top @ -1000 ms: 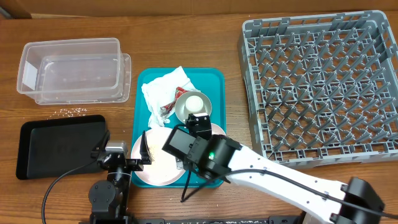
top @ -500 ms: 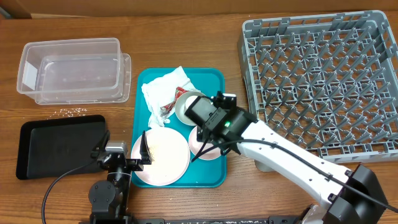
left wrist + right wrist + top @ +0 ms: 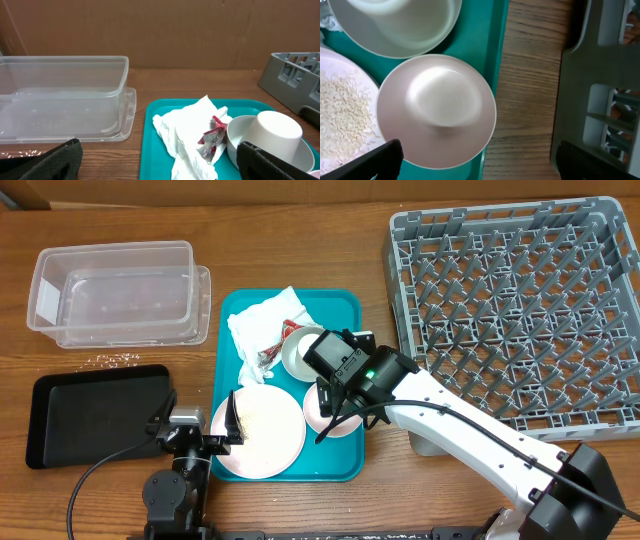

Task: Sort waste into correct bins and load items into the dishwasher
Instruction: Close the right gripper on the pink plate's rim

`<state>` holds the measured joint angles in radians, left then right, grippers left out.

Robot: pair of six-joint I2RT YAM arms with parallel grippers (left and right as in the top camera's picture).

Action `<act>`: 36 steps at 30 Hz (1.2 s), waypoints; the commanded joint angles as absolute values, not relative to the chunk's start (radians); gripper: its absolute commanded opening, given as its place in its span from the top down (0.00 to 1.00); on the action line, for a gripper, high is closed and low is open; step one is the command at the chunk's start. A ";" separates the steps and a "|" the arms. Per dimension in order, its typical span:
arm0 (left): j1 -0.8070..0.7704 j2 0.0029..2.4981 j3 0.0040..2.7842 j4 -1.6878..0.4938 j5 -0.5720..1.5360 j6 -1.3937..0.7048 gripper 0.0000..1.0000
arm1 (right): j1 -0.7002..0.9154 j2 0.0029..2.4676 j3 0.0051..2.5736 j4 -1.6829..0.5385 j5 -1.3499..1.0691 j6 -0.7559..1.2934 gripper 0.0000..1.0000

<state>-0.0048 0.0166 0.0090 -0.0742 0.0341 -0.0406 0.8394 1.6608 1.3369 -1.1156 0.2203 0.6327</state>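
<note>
A wood-grain table (image 3: 300, 240) is carrying everything, and a plain brown panel (image 3: 150, 25) is closing off the room behind it. A teal tray (image 3: 345, 305) is sitting mid-table. At the tray's far end, crumpled white napkins (image 3: 258, 325) are lying with a red foil packet (image 3: 212, 135) tucked against them, and an off-white bowl (image 3: 236, 142) is holding a white cup (image 3: 274, 131). At its near end, a pale-pink plate (image 3: 260, 435) strewn with rice crumbs (image 3: 340, 115) and a pale-pink bowl (image 3: 435, 105) are resting.

Seen from overhead, a clear tub (image 3: 115, 248) and a black tray (image 3: 95, 415) are lying left of the teal tray, with stray crumbs (image 3: 115, 361) on the bare wood. A grey dish rack (image 3: 400, 330) is standing to the tray's right.

The right gripper (image 3: 482, 160) is hovering over the pale-pink bowl, its jaws spread wide and empty. The left gripper (image 3: 162, 165) is hovering at the tray's near-left edge, its jaws likewise spread.
</note>
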 commanded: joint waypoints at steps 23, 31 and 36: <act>-0.001 0.006 0.005 -0.075 0.041 -0.014 0.00 | 0.822 1.663 1.346 -1.164 0.253 0.515 0.00; 0.000 0.006 0.005 -0.075 0.041 -0.014 0.00 | 0.759 1.663 1.332 -1.158 0.253 0.516 0.00; -0.001 0.006 0.005 -0.075 0.041 -0.014 0.00 | 0.747 1.663 1.309 -1.155 0.172 0.516 0.00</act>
<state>-0.0048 0.0166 0.0090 -0.0742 0.0341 -0.0406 0.7494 1.6608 1.3251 -1.1622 0.2310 0.5194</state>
